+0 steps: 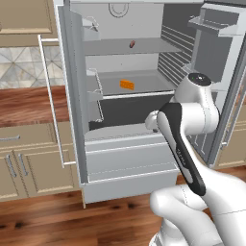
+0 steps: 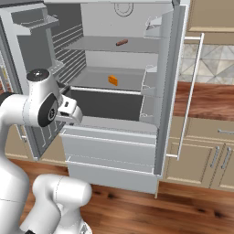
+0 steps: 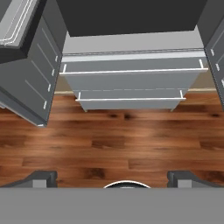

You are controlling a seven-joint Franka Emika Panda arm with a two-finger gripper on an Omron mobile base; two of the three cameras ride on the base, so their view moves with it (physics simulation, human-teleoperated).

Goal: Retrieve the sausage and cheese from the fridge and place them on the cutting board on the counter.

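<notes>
Gripper (image 3: 113, 177): jaws spread wide, nothing between them, aimed down at the wood floor (image 3: 109, 140) before the fridge's bottom drawers (image 3: 131, 83).
Counter (image 1: 24, 103): reddish wood top left of the fridge in the left base view, over beige cabinets (image 1: 19, 163); cutting board not identifiable.
Fridge (image 1: 125, 163): both doors swung open, grey shelves exposed, arm poised in front at about lower-shelf height.
Sausage (image 1: 132, 44): small reddish-brown cylinder lying on the upper shelf, toward the back, well above the cheese.
Cheese (image 1: 127, 84): orange wedge resting on the middle shelf, near its centre, apart from the shelf edge.
Handling, sausage: likely light and fairly firm, rounded and prone to rolling; best pinched across its short middle, fingers square to its length.
Handling, cheese: likely heavier, stiff, flat-sided; best gripped across the two broad parallel faces, away from the thin point.
Next move, as judged: hand raised and turned toward a shelf, neither item yet reached.
</notes>
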